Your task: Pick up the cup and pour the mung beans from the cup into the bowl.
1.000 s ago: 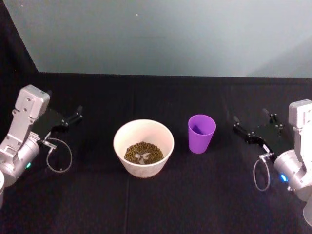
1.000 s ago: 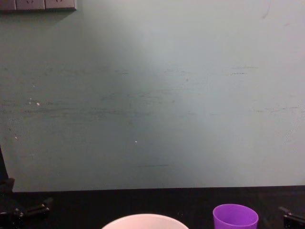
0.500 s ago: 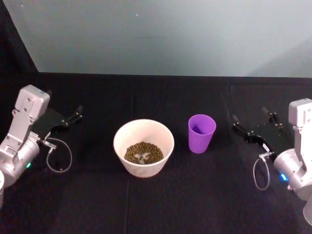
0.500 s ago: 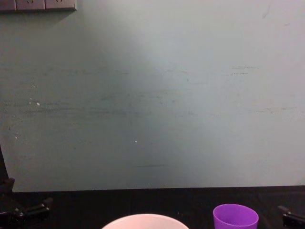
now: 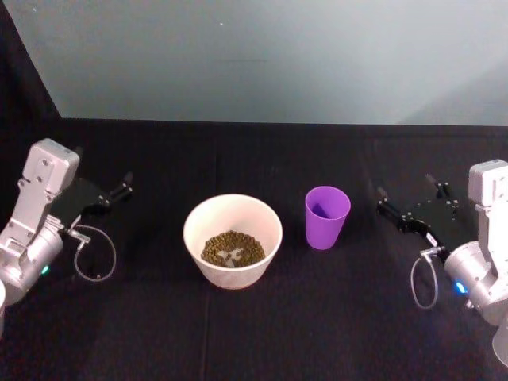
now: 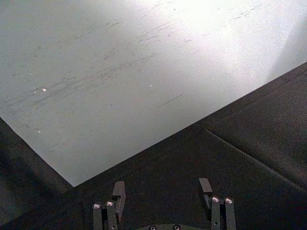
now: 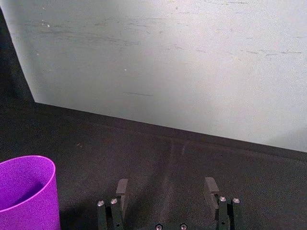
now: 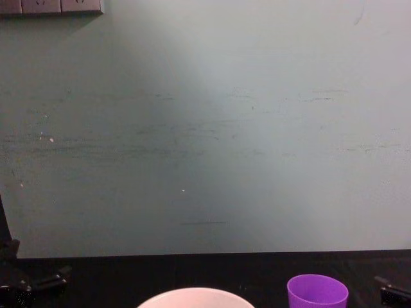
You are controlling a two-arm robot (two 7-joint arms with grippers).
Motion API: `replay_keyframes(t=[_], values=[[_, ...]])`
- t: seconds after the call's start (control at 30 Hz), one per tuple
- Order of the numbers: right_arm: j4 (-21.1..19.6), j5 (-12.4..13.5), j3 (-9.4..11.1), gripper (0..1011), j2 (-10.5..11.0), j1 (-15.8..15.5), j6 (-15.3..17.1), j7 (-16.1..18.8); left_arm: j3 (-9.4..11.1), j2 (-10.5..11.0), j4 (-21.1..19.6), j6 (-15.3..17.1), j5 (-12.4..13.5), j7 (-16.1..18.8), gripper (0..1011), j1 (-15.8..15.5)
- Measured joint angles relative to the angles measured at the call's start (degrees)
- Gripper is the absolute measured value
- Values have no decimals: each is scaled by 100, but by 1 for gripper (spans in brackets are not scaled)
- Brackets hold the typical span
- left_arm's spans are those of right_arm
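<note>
The purple cup (image 5: 327,217) stands upright on the black table, just right of the bowl (image 5: 194,221), and its inside shows purple wall and shadow. A heap of mung beans (image 5: 232,248) lies in the bottom of the bowl. My right gripper (image 5: 406,189) hovers open to the right of the cup, clear of it; the right wrist view shows its spread jaws (image 7: 166,187) with the cup (image 7: 26,191) off to one side. My left gripper (image 5: 103,178) is open at the table's left, far from the bowl, with nothing between its fingers (image 6: 162,188). The chest view catches the cup's rim (image 8: 317,292) and the bowl's rim (image 8: 196,296).
A black cloth (image 5: 262,325) covers the table, and a pale green wall (image 5: 270,55) rises behind its far edge. Loose cable loops (image 5: 95,254) (image 5: 421,282) hang from the left wrist and the right wrist. A wall socket strip (image 8: 51,6) sits high on the wall.
</note>
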Motion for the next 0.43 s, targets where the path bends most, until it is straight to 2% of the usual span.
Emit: replay_keyframes(t=[0.43], values=[[0,0,0,1003,2,0,0,7,0,0,0,0,0,0,1000,0]])
